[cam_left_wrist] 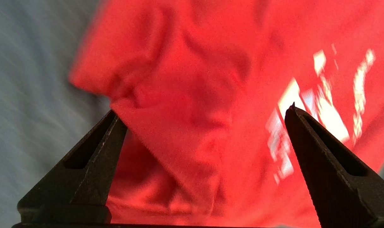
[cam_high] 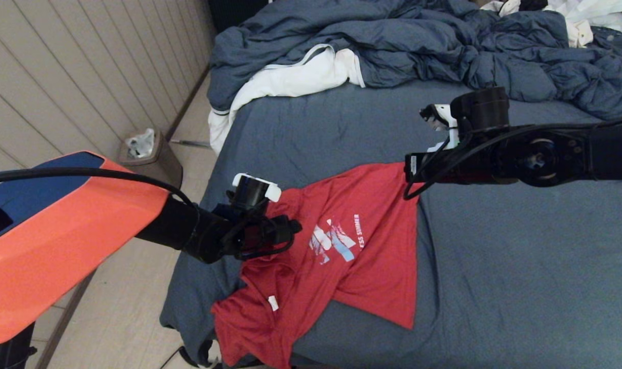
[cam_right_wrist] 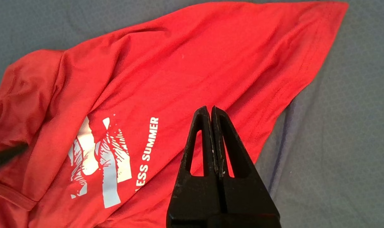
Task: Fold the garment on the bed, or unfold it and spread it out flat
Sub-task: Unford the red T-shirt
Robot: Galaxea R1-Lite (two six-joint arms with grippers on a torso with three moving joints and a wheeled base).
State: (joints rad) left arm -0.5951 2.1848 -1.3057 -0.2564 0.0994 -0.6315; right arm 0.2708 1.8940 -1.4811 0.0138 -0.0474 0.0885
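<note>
Head view: garment point(cam_high: 341, 256) lengthwise left-to-right.

Open bed point(cam_high: 521, 266) right of garment point(cam_high: 372, 256); duvet point(cam_high: 444, 46) blocks beyond.

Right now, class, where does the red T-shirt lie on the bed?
In the head view, the red T-shirt lies rumpled on the bed, near its front left corner, well in front of the heaped blue duvet.

Room's pretty plain: beige panelled wall point(cam_high: 59, 77) on the left, pale floor point(cam_high: 111, 318) below it, and a small bin point(cam_high: 149, 154) with a white liner standing by it.
</note>
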